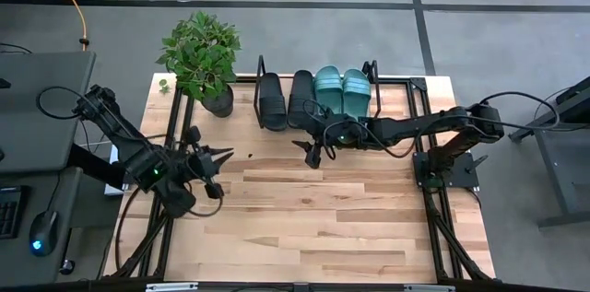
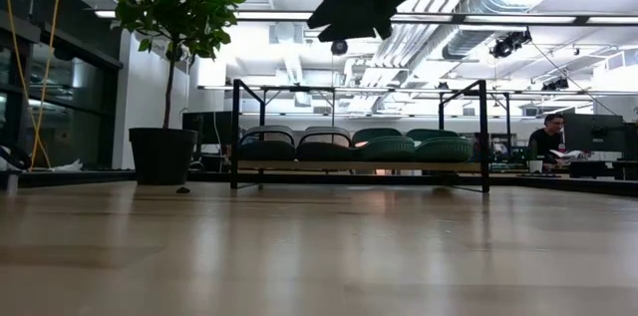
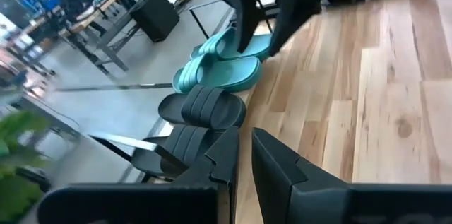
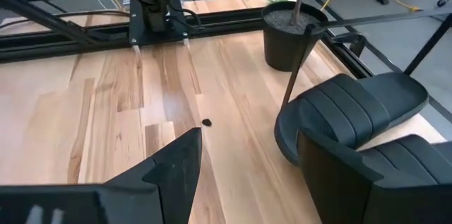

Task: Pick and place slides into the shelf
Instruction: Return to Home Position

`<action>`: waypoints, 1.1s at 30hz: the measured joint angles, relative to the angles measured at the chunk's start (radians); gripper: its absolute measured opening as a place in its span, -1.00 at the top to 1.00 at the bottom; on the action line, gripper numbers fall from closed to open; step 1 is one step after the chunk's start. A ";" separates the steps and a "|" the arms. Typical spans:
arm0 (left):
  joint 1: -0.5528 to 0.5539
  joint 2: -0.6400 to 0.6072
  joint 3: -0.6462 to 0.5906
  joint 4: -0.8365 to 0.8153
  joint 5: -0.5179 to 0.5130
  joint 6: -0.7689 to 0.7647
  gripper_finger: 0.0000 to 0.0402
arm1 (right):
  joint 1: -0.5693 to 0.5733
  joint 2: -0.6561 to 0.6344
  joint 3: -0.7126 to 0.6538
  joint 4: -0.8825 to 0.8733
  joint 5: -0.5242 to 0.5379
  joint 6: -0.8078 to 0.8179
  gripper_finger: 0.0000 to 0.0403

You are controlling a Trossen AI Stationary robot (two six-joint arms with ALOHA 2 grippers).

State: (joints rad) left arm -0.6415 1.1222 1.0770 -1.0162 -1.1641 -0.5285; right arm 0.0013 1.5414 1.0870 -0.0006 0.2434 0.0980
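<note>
Two black slides (image 1: 286, 99) and two teal slides (image 1: 342, 93) lie side by side, soles down, on the board of the shelf (image 2: 359, 167) at the table's far edge. My right gripper (image 1: 312, 151) hangs open above the table, just on the near side of the black slides (image 4: 353, 107), with nothing between its fingers (image 4: 187, 167). My left gripper (image 1: 224, 156) is shut and empty. It hovers over the table's left part and points toward the shelf, so the slides (image 3: 212, 90) show ahead of it.
A potted plant (image 1: 203, 57) stands at the table's far left corner, beside the shelf's left loop frame (image 1: 261, 66). A small dark speck (image 4: 206, 121) lies on the wood. Black frame rails (image 1: 426, 172) run along both table sides. A person (image 2: 548, 142) sits far behind.
</note>
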 joint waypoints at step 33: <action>0.278 -0.300 -0.533 0.962 0.661 0.553 0.86 | 0.132 -0.080 0.033 0.010 -0.268 0.142 -0.11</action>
State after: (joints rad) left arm -0.3631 0.8227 0.5443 -0.0546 -0.5034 0.0240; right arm 0.1334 1.4611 1.1197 0.0095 -0.0242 0.2404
